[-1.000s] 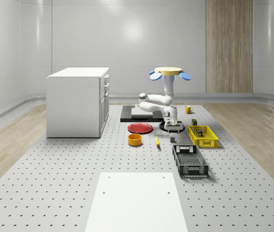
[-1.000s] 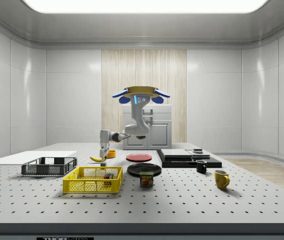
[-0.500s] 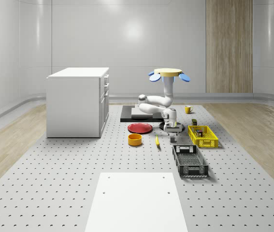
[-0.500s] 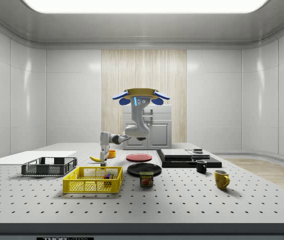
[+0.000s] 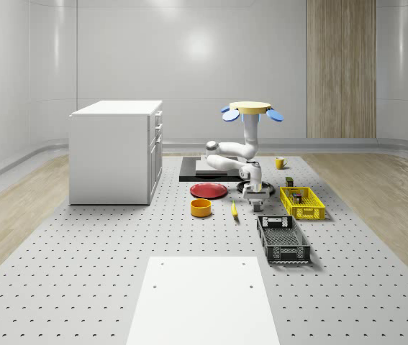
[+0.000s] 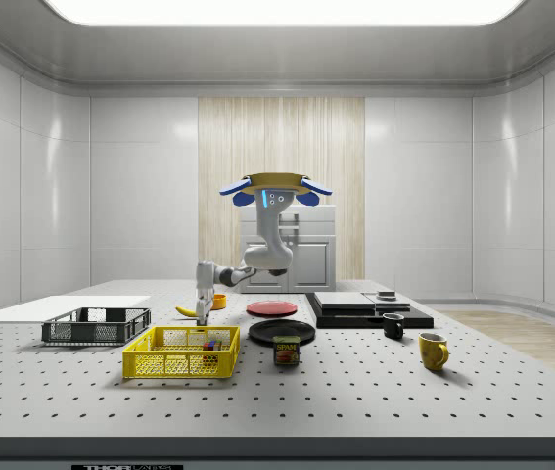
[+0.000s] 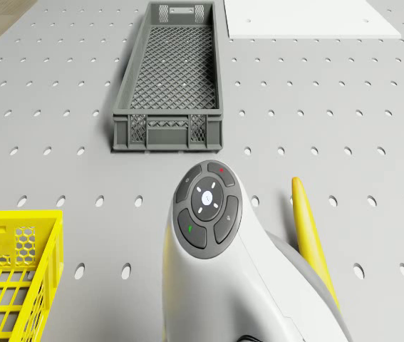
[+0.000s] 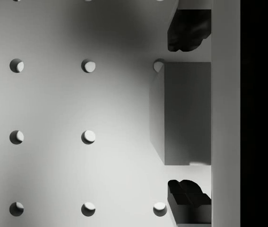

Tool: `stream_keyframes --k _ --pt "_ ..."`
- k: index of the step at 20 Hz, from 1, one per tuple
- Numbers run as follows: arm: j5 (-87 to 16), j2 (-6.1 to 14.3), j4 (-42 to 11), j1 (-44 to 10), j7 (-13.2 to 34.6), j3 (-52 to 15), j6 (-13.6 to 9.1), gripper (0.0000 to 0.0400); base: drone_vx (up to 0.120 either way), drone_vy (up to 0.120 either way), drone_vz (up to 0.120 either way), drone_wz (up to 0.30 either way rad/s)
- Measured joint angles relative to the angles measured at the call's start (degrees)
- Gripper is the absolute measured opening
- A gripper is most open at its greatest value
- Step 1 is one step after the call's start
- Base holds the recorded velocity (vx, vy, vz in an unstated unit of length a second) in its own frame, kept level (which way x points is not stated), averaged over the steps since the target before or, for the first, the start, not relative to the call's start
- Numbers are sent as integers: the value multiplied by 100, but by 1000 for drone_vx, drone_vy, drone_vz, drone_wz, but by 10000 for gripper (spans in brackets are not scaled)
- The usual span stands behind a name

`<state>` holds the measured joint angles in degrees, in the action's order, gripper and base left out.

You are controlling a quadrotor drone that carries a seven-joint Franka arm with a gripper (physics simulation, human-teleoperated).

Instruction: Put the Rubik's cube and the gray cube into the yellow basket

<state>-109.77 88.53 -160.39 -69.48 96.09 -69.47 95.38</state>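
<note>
Gray cube [image 8: 185, 113]: seen in the wrist view on the perforated table [image 8: 77, 104], between the two dark fingertips [image 8: 188, 28], which stand apart and are not closed on it.
Gripper [image 5: 255, 203]: lowered to the table, between the banana [image 5: 234, 210] and the yellow basket [image 5: 302, 203].
Drone [image 5: 252, 109]: hovering above the table.
Rubik's cube [image 6: 209, 346]: judged already in the basket.
Left: gray cube to be grasped and carried over.

Pale panelled walls [image 5: 189, 65], wood-slat strip [image 5: 340, 68], white drawer cabinet [image 5: 116, 152], perforated grey table [image 5: 81, 251], ceiling light panel [image 6: 277, 10].
</note>
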Motion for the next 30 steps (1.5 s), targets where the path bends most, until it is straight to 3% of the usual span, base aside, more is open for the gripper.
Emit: stream_keyframes --k 12,15,18,30 --pt "-202 -97 264 -206 -12 205 71 400 0 0 0 0" --pt "-238 -112 285 -218 -15 240 77 327 0 0 0 0" --pt "-258 -125 296 -221 -19 258 76 286 0 0 0 0" --pt "-284 -165 301 -209 -31 271 44 252 0 0 0 0"
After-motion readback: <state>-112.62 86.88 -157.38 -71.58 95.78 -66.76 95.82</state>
